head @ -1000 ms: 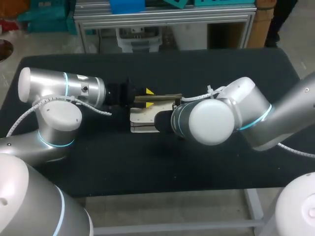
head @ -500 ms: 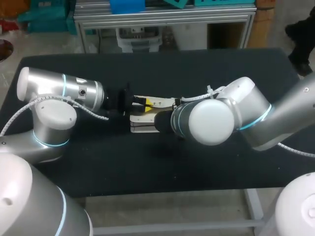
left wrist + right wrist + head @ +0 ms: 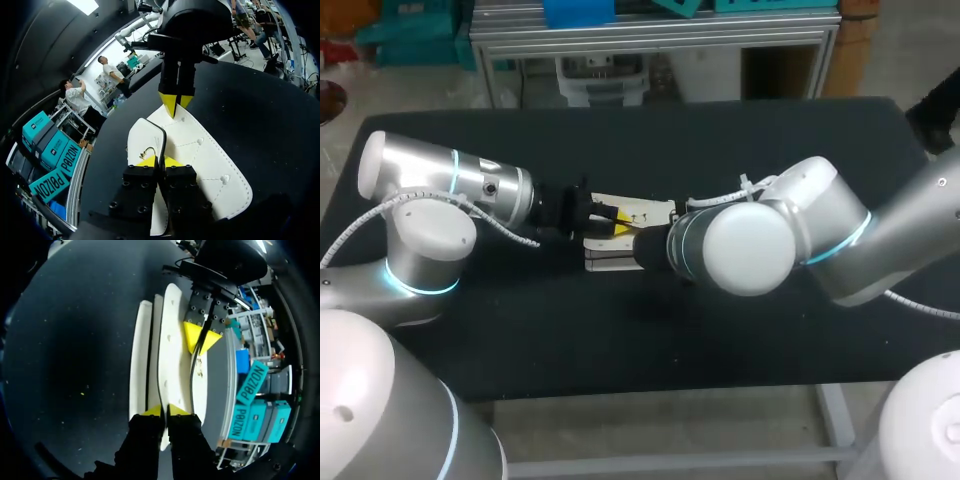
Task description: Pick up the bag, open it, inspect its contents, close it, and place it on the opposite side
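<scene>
Bag [image 3: 608, 252], flat, white, stitched panel type, lies around the middle of the black table [image 3: 620, 340] between the two arms, its long axis running from one gripper to the other. Left gripper [image 3: 157, 161] comes in low at the left end. Its yellow tips are pinched nearly together with the dark edge of a white flap running in between them, so it has hold of the flap's edge. The flap's dark edge runs on ahead of those tips. Right gripper [image 3: 162, 411] is at the opposite end, tips likewise almost touching, clamped on the edge of an upper white panel. From the head camera that gripper is hidden under the right arm's own wrist; only the wrist cameras show it. The two grippers face each other along the bag, apart, with white panel between them. Bag body is stacked white panels, seen edge-on from the right wrist as separate layers with narrow dark gaps. The top panel has dotted stitching and small white studs. Layers sit close together and flat. Nothing of the inside shows in any view, so can't tell what's in it. Lower layers rest on the table; can't tell whether the top panel is lifted off them.
</scene>
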You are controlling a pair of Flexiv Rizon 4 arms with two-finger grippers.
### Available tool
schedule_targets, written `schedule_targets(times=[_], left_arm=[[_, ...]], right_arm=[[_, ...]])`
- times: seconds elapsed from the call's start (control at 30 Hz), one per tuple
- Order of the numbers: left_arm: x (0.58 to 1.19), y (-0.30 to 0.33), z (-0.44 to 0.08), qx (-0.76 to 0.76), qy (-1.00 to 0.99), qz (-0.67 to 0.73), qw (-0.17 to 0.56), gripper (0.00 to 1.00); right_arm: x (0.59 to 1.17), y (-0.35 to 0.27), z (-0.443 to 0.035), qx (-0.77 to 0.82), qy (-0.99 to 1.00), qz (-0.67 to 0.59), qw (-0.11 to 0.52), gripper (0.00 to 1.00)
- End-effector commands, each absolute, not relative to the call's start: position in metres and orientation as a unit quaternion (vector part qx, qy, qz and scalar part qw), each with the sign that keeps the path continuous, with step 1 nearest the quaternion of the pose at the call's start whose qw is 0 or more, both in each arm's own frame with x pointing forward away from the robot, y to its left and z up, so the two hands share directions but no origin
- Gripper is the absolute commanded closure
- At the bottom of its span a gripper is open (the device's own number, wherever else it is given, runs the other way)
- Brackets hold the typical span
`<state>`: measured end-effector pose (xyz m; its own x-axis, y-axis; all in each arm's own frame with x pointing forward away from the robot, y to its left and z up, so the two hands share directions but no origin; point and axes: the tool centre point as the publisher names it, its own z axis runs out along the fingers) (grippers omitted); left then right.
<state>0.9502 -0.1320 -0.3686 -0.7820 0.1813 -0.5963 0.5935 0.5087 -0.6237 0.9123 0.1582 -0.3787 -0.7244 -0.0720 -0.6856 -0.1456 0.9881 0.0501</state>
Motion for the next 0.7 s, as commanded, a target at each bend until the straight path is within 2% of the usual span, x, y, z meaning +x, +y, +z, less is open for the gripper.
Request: schedule_targets(times=[0.03,0.27,0.3,0.33,0.37,0.43,0.47,0.5,0.53,0.7], left_arm=[[0.949,-0.125,-0.375,0.239,0.837,-0.437,0.229,1.0],[0.955,-0.129,-0.377,0.234,0.842,-0.421,0.242,1.0],[0.957,-0.129,-0.375,0.232,0.841,-0.424,0.243,0.94],[0.958,-0.129,-0.373,0.23,0.838,-0.429,0.246,0.75],[0.959,-0.129,-0.37,0.23,0.835,-0.434,0.248,0.71],[0.96,-0.13,-0.365,0.23,0.829,-0.442,0.254,0.75],[0.96,-0.13,-0.363,0.231,0.826,-0.446,0.256,0.8],[0.96,-0.131,-0.361,0.233,0.823,-0.449,0.257,0.93],[0.959,-0.131,-0.36,0.235,0.822,-0.449,0.259,1.0],[0.956,-0.134,-0.362,0.246,0.817,-0.45,0.264,1.0]], right_arm=[[0.912,0.156,-0.383,-0.055,0.886,0.06,0.455,1.0],[0.912,0.156,-0.383,-0.055,0.886,0.06,0.455,1.0],[0.912,0.156,-0.383,-0.055,0.886,0.06,0.455,1.0],[0.912,0.156,-0.383,-0.055,0.886,0.06,0.455,1.0],[0.912,0.156,-0.383,-0.055,0.886,0.06,0.455,1.0],[0.912,0.156,-0.383,-0.055,0.886,0.06,0.455,1.0],[0.912,0.156,-0.383,-0.055,0.886,0.06,0.455,1.0],[0.912,0.156,-0.383,-0.055,0.886,0.06,0.455,1.0],[0.912,0.156,-0.383,-0.055,0.886,0.06,0.455,1.0],[0.912,0.156,-0.383,-0.055,0.886,0.06,0.455,1.0]])
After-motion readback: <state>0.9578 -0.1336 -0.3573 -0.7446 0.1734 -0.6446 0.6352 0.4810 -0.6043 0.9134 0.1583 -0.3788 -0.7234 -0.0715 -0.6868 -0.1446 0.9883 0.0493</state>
